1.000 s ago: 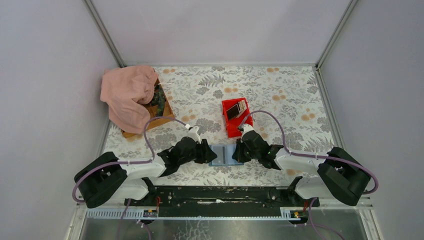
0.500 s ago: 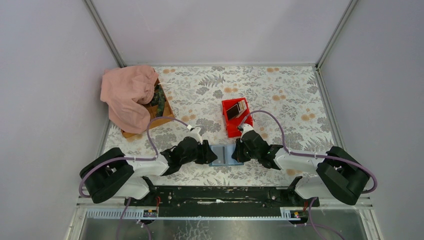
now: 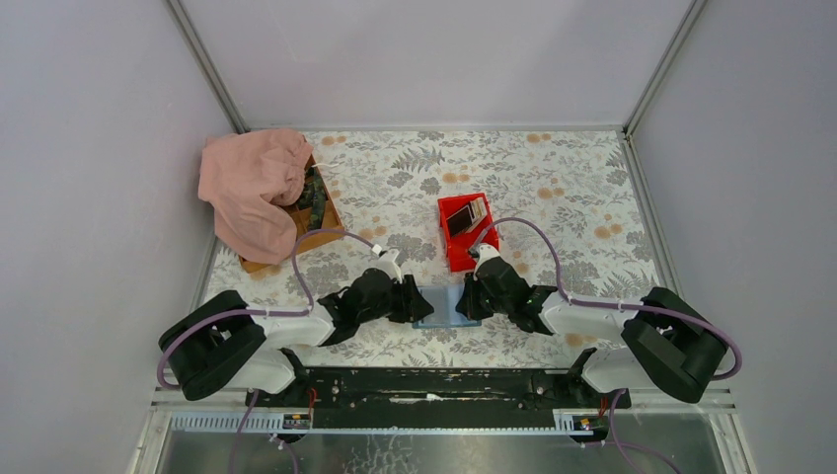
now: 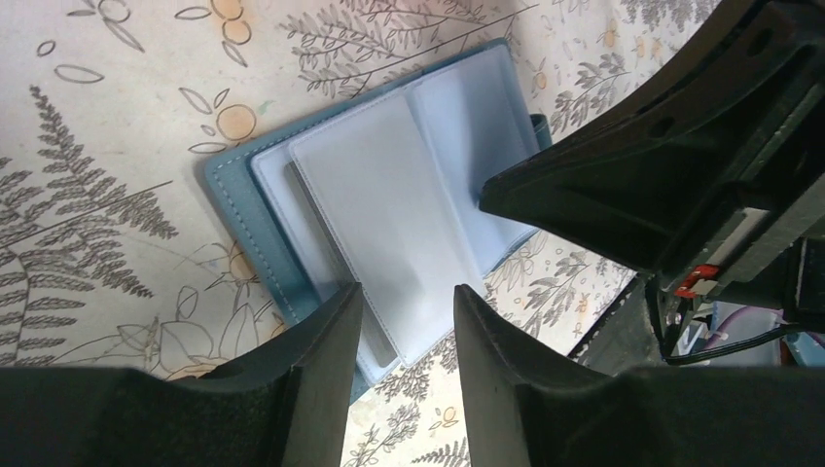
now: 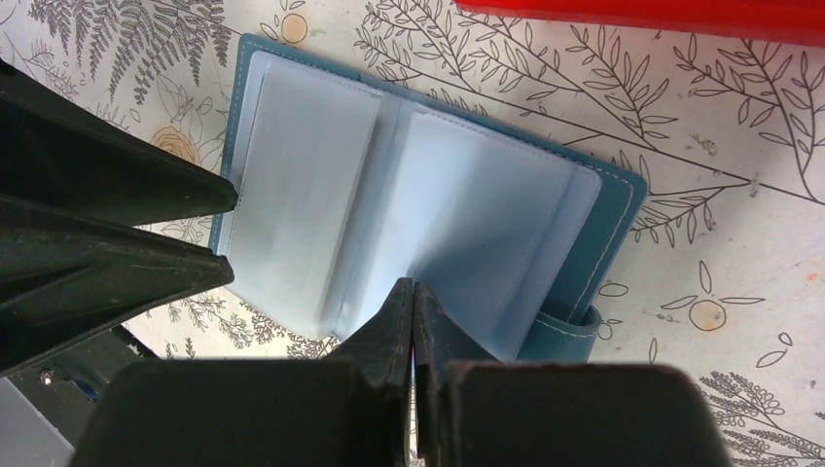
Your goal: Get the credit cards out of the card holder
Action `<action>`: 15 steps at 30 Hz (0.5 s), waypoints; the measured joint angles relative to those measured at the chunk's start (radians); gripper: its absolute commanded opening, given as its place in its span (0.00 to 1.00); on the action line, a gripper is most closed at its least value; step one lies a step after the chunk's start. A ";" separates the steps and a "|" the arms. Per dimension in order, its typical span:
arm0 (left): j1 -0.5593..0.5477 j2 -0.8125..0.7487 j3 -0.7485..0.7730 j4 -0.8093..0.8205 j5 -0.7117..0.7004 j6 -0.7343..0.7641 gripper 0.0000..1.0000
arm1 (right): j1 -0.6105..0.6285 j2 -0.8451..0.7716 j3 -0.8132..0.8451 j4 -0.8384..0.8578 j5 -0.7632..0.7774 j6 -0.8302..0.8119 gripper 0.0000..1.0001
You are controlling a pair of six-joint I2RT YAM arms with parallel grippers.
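Between both jaws, card holder [image 3: 440, 307]

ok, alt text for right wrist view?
Blue card holder lies open on the floral table, clear sleeves showing no cards. The right claw is shut at its lower edge; the left claw reaches in from the left. Top edge: red bin.
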 measured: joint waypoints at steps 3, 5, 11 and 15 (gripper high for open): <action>-0.001 0.000 0.010 0.004 0.003 -0.003 0.47 | 0.000 0.003 0.000 0.006 -0.001 0.000 0.00; -0.001 0.002 0.012 0.013 0.005 -0.003 0.47 | 0.000 0.003 0.000 0.006 -0.001 0.000 0.00; -0.001 0.030 0.013 0.020 0.013 -0.007 0.47 | 0.000 0.002 0.000 0.006 0.000 0.000 0.00; -0.001 0.035 0.013 0.036 0.022 -0.012 0.47 | 0.000 -0.017 -0.009 -0.005 0.003 0.000 0.00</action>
